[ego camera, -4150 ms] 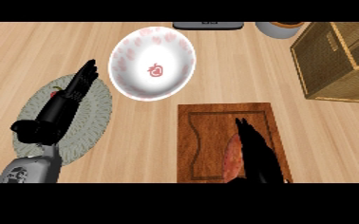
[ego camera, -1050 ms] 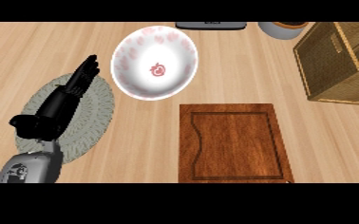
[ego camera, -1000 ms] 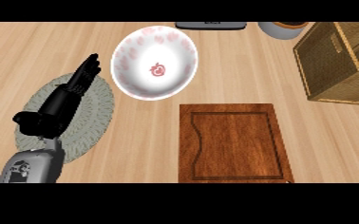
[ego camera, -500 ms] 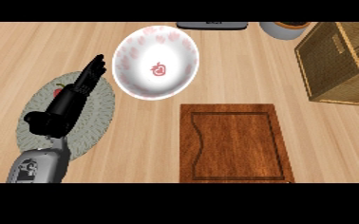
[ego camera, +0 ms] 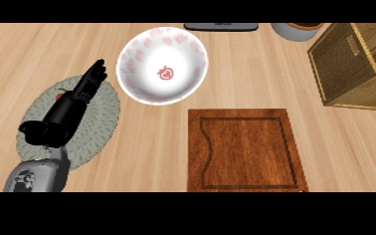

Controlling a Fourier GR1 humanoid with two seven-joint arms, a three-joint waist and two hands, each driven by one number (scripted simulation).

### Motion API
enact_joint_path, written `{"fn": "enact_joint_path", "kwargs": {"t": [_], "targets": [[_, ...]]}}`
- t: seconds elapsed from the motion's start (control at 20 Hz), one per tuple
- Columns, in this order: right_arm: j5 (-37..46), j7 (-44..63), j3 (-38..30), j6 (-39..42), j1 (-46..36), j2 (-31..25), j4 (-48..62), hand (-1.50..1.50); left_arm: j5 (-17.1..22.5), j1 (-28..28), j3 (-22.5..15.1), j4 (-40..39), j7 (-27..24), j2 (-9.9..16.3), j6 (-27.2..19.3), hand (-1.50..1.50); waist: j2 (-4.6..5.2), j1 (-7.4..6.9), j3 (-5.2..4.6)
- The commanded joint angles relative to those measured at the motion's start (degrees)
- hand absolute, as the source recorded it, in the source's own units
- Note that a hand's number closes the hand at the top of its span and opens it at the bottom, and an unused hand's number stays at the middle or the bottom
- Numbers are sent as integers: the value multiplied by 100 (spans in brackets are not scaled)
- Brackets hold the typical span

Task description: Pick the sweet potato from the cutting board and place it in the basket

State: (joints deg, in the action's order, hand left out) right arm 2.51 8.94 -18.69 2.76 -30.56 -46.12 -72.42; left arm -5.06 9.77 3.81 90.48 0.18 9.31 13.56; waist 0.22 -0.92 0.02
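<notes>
Cutting board (ego camera: 246, 152) sits bare beside the white bowl (ego camera: 163, 64); left hand (ego camera: 70, 109) over the mat (ego camera: 103, 119), fingers straight and together

Basket (ego camera: 351, 64): cut by right edge, inside unreadable.
Red item (ego camera: 61, 95): mostly hidden behind left hand (ego camera: 70, 112).
Top-edge dark object (ego camera: 221, 26): cropped.

The light wooden counter (ego camera: 242, 79) carries everything. Near its middle, toward twelve o'clock, lies a white bowl (ego camera: 162, 64) with pink marks. At five o'clock rests a brown wooden cutting board (ego camera: 246, 150), its top bare. A woven basket (ego camera: 349, 64) stands at two o'clock. At eight o'clock lies a round grey mat (ego camera: 99, 124). At twelve to one o'clock, a dark object (ego camera: 221, 26) and a grey vessel (ego camera: 295, 31) are cut by the edge.
</notes>
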Motion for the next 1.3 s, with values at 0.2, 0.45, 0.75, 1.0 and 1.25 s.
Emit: {"fn": "enact_joint_path", "kwargs": {"t": [0.2, 0.45, 0.75, 1.0, 1.25], "targets": [[581, -1802, -89, -243, -590, -10, 2423, 150, 65, -242, -107, 566, 330, -52, 71, 0, 12, -60, 6], [931, -2819, -61, -747, -1147, 109, 3550, 150, -90, -28, -82, 33, -101, -95, -15, 0, 29, -63, 5], [395, -3533, -801, -1051, -1151, 229, 4341, 150, 230, 170, 177, 227, 242, 171, 242, 0, 32, -66, 14], [799, -3908, -570, -1009, -1856, -79, 5219, -150, 50, 394, 110, -129, 187, 44, 77, 0, 47, -82, 10], [769, -4112, -614, -667, -2114, -327, 5389, -150, 73, 435, 156, -270, -2, 77, 141, 0, 43, -54, 8]]}}
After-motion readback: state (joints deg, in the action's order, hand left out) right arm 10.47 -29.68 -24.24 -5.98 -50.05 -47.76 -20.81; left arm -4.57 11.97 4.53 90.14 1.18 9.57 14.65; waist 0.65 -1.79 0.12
